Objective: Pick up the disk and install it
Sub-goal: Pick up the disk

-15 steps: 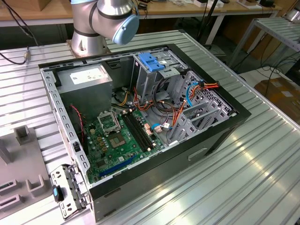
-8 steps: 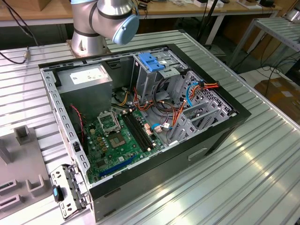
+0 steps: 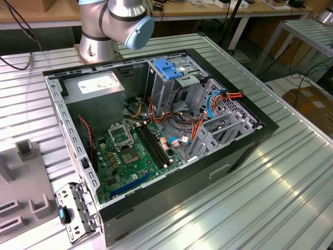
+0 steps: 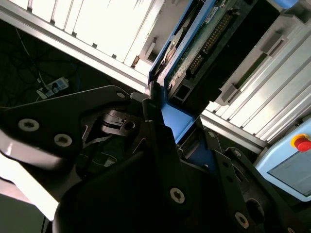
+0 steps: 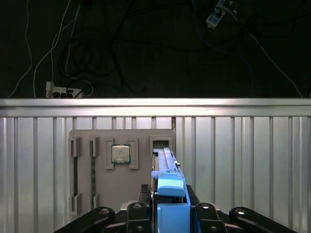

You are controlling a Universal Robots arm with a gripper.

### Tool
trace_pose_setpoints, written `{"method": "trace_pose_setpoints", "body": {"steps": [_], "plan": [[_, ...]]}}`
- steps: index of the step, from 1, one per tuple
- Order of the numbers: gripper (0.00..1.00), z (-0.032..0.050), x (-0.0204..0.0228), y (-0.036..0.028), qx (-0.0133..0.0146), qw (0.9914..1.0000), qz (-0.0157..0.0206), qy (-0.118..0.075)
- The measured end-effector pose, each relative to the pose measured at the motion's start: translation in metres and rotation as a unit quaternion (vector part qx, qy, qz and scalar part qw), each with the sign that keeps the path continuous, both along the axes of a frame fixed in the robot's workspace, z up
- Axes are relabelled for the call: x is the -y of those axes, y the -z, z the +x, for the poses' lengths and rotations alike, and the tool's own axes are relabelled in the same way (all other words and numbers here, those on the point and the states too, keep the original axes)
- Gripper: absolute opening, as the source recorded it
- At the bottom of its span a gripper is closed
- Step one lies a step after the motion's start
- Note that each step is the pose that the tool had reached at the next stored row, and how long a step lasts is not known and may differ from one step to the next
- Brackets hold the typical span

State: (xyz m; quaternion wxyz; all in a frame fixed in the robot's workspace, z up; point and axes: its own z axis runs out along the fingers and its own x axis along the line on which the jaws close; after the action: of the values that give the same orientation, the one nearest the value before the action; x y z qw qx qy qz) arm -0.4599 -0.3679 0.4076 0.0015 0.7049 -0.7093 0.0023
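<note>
Closest to me, the gripper (image 5: 170, 217) has its 2 black fingers closed tight on the disk (image 5: 167, 167), 1 on each broad face, gripping near the blue-edged end. The disk stands on its thin edge between them. Its long axis runs straight out ahead of the fingers, so the free end leads and the gripped end trails. In the second wrist view the disk's (image 4: 204, 43) green circuit-board side and blue edging show past the gripper body.

Just beyond the free end lies a grey fixture plate (image 5: 121, 187) with a processor chip (image 5: 120, 154) seated in 1 of its pockets. The disk's far tip sits beside an empty slot in that plate; I cannot tell whether it is touching it. The plate rests on the ribbed aluminium table (image 5: 243, 165), and past the table's edge cables (image 5: 73, 63) trail over a dark floor.

Further off, in the exterior view, the open computer case (image 3: 237, 156) lies on its side. Its drive cage (image 3: 169, 78) with the blue handle stands close to the arm's base (image 3: 99, 44). I judge the disk picked up but not yet installed.
</note>
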Motion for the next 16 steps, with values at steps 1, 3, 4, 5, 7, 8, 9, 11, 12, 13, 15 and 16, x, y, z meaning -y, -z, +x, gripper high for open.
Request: {"method": "trace_pose_setpoints", "body": {"steps": [1, 3, 4, 5, 7, 8, 9, 11, 12, 13, 15, 16], "plan": [[0.37, 0.0, 0.0, -0.0006, 0.0, 1.0, 0.0, 0.0], [0.37, 0.0, 0.0, -0.0021, -0.0001, 1.0, 0.0, 0.0], [0.37, 0.0, 0.0, -0.0026, -0.0001, 1.0, 0.0, 0.0], [0.37, 0.0, 0.0, -0.003, 0.0, 1.0, 0.0, 0.0], [0.37, 0.0, 0.0, -0.0042, -0.0001, 1.0, 0.0, 0.0], [0.37, 0.0, 0.0, -0.0052, -0.0001, 1.0, -0.0001, 0.0], [0.37, 0.0, 0.0, -0.0058, -0.0001, 1.0, 0.0, 0.0], [0.37, 0.0001, 0.0, -0.0067, -0.0001, 1.0, 0.0, 0.0], [0.37, 0.0001, 0.0, -0.0073, -0.0001, 1.0, -0.0001, 0.0], [0.37, 0.0002, 0.0, -0.0079, -0.0001, 1.0, 0.0, 0.0], [0.37, 0.0003, 0.0, -0.0097, -0.0001, 1.0, 0.0, 0.0], [0.37, 0.0002, 0.0, -0.0105, -0.0001, 1.0, 0.0, 0.0]]}}
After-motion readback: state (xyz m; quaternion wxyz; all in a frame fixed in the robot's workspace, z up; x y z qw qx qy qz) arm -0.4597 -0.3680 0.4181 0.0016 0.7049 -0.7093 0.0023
